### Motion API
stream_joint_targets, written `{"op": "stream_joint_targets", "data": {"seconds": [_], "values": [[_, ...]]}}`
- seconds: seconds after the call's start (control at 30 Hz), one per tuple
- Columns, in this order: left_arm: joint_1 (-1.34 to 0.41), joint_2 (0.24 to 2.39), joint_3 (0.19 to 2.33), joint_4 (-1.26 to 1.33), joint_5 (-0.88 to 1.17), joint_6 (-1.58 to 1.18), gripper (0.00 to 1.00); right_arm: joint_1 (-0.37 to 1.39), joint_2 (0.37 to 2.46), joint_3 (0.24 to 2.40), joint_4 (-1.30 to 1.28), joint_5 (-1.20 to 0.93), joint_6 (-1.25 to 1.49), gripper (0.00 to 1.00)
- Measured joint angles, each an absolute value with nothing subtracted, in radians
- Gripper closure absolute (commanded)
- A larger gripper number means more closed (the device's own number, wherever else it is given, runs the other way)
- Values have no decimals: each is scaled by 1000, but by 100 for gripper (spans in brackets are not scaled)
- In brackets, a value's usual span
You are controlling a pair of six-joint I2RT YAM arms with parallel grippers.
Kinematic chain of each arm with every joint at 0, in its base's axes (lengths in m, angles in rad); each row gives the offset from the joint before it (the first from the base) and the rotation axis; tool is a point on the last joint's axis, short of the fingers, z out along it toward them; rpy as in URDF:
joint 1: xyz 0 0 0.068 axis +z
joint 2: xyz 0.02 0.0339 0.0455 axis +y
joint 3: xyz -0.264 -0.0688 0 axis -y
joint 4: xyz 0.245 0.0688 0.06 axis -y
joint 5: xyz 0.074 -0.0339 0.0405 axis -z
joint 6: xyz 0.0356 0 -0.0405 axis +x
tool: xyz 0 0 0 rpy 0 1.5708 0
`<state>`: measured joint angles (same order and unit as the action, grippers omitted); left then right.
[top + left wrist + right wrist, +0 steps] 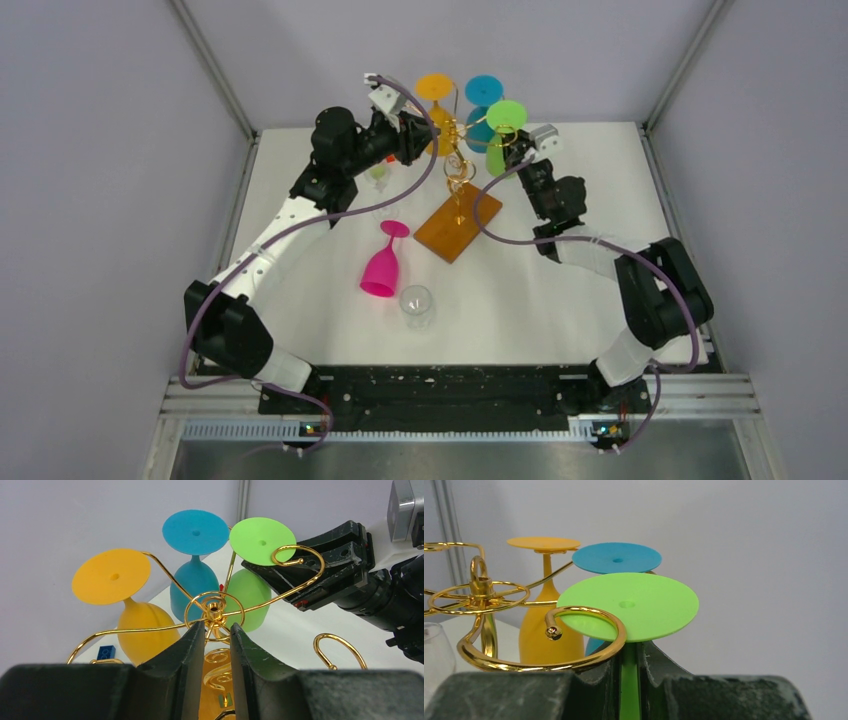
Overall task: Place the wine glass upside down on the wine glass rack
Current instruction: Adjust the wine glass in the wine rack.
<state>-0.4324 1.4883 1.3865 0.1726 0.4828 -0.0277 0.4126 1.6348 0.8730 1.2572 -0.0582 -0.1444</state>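
The wine glass rack (458, 165) is gold wire on an orange-brown base (452, 232). An orange glass (142, 630) and a blue glass (192, 587) hang upside down on it. My right gripper (628, 647) is shut on the stem of a green wine glass (629, 605), held upside down. The glass's foot lies just under a curled arm (589, 652). I cannot tell whether the stem is inside the curl. My left gripper (217, 625) has narrow jaws around the rack's post just under the hub (213, 609). In the top view it (420, 135) is left of the rack and the right gripper (515, 150) is on its right.
A pink glass (383, 262) lies on its side on the table, near-left of the rack base. A clear glass (416, 303) lies near it. Another clear glass (378, 175) stands under the left arm. A small blue brick (106, 652) lies by the back wall.
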Motion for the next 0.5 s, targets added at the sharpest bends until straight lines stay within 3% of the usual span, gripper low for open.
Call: {"op": "stream_joint_targets", "data": {"seconds": [0.5], "values": [[-432,1488,1386,173,483,-28,70,412,1572,824,1226,34,-236,100]]}}
